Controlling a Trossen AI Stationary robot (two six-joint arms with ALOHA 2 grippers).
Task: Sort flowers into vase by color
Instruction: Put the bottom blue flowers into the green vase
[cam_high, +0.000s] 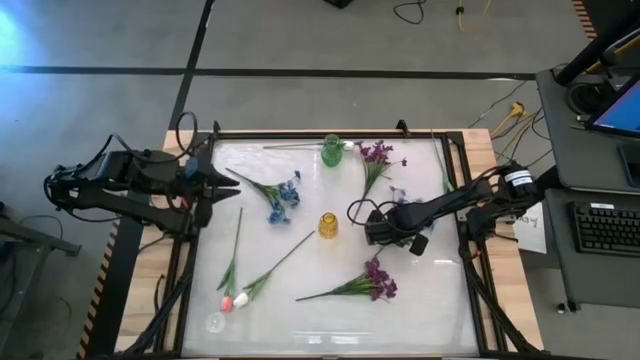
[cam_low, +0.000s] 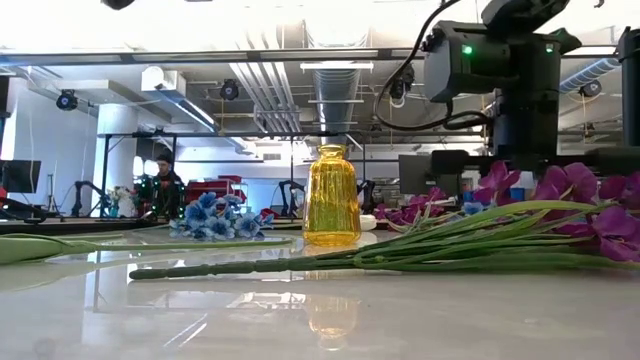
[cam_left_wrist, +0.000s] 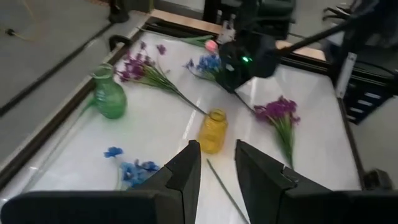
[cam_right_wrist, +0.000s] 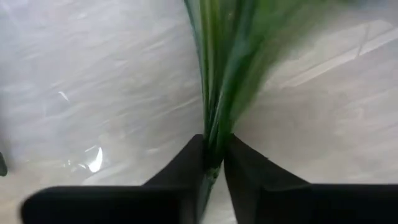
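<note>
Your right gripper (cam_right_wrist: 213, 163) has its two fingers closed together on a bundle of green stems (cam_right_wrist: 219, 74); in the right wrist view the stems run straight out from between the fingertips, pinched at their lower end. From above, that gripper (cam_high: 372, 226) sits right of the table's middle, just beside the yellow vase (cam_high: 328, 225), with a blue sprig (cam_high: 402, 195) lying close by its arm. You cannot tell from the overhead view which blossoms belong to the pinched stems.

Your left gripper (cam_left_wrist: 216, 163) waits over the table's left edge with its fingers a little apart and nothing between them; in the high view it (cam_high: 218, 182) points toward the middle.

The other flowers lie flat on the white table (cam_high: 420, 310). A blue bunch (cam_high: 283, 193) rests left of centre, near the left gripper. A purple bunch (cam_high: 375, 156) lies by the far edge, just beside the green vase (cam_high: 332, 151). Another purple bunch (cam_high: 372, 281) lies toward the near edge, right of centre. A pink bud (cam_high: 227, 301) and a white bud (cam_high: 241, 298) lie near the near left corner, their long stems angling toward the middle.
</note>
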